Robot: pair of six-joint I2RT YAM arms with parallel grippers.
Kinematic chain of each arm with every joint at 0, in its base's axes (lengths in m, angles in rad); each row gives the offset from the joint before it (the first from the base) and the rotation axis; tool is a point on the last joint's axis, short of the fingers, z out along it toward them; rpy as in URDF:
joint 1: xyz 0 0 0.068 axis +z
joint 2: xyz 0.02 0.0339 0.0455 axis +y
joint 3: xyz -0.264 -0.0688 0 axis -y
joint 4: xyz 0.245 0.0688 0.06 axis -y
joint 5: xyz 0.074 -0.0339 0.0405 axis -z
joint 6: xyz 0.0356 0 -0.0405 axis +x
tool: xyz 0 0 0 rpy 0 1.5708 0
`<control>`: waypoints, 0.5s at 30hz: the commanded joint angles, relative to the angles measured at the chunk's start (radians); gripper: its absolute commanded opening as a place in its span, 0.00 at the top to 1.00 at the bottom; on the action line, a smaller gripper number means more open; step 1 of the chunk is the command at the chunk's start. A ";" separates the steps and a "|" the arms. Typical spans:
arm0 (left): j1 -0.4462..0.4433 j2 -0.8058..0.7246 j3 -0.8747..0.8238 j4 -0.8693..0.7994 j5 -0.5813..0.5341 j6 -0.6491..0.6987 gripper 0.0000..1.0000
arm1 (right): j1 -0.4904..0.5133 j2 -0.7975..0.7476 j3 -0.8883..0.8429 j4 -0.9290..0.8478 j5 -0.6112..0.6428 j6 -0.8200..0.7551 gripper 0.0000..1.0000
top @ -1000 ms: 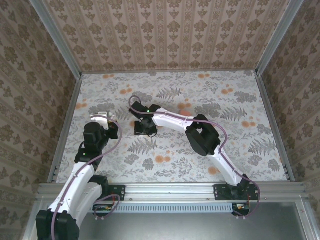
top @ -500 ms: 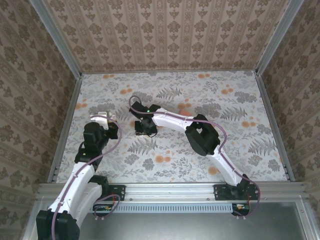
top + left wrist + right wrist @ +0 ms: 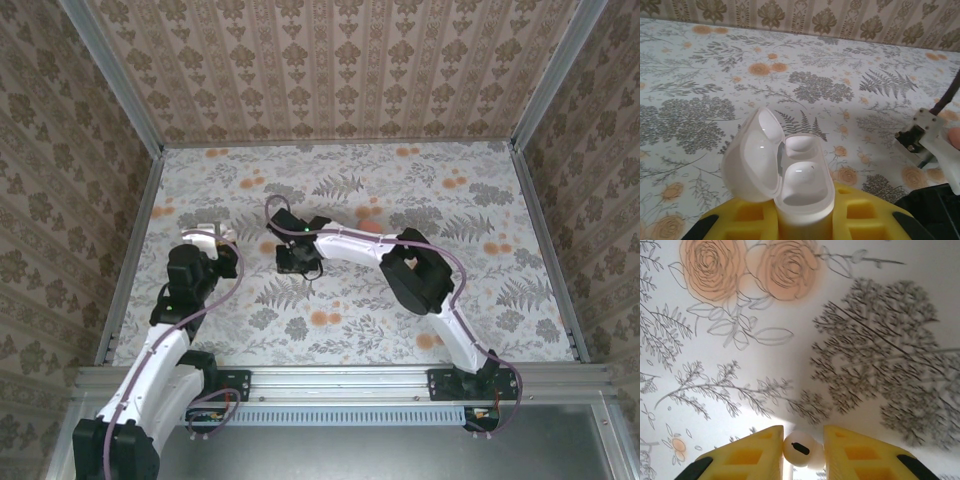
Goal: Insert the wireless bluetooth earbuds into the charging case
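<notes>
Earbud (image 3: pixel 800 449) sits between the closing right jaws; the charging case (image 3: pixel 807 192), lid open, stands clamped in the left jaws.

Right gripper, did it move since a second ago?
Yes. In the top view the right gripper has slid a little right and nearer the arm bases, toward the printed orange flower.

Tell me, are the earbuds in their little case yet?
Not quite. Done: the charging case sits open, lid up, gripped by the left hand. In hand: the right hand is closing on one white earbud. Left: carry it over and seat it. Whether the case already holds a bud, I cannot tell.
</notes>
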 commanded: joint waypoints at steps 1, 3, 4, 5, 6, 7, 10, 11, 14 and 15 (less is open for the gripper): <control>0.005 0.029 -0.030 0.081 0.077 -0.045 0.93 | -0.008 -0.125 -0.102 0.119 0.052 0.019 0.74; 0.003 0.062 -0.049 0.137 0.102 -0.057 0.93 | -0.017 -0.188 -0.190 0.188 0.069 0.024 0.74; 0.000 0.079 -0.053 0.160 0.113 -0.062 0.93 | -0.021 -0.217 -0.229 0.217 0.079 0.024 0.74; -0.002 0.097 -0.059 0.188 0.127 -0.067 0.93 | -0.027 -0.252 -0.274 0.253 0.088 0.026 0.74; -0.010 0.123 -0.065 0.220 0.143 -0.067 0.93 | -0.034 -0.285 -0.323 0.291 0.093 0.028 0.74; -0.017 0.145 -0.071 0.251 0.152 -0.068 0.93 | -0.041 -0.309 -0.363 0.321 0.098 0.033 0.74; -0.058 0.236 -0.087 0.362 0.198 -0.052 0.93 | -0.063 -0.388 -0.478 0.415 0.099 0.035 0.74; -0.081 0.275 -0.091 0.405 0.213 -0.041 0.93 | -0.070 -0.412 -0.511 0.443 0.099 0.034 0.74; -0.131 0.386 -0.094 0.519 0.254 -0.015 0.93 | -0.091 -0.475 -0.609 0.524 0.089 0.031 0.74; -0.147 0.421 -0.092 0.552 0.266 -0.007 0.93 | -0.098 -0.495 -0.640 0.548 0.090 0.029 0.74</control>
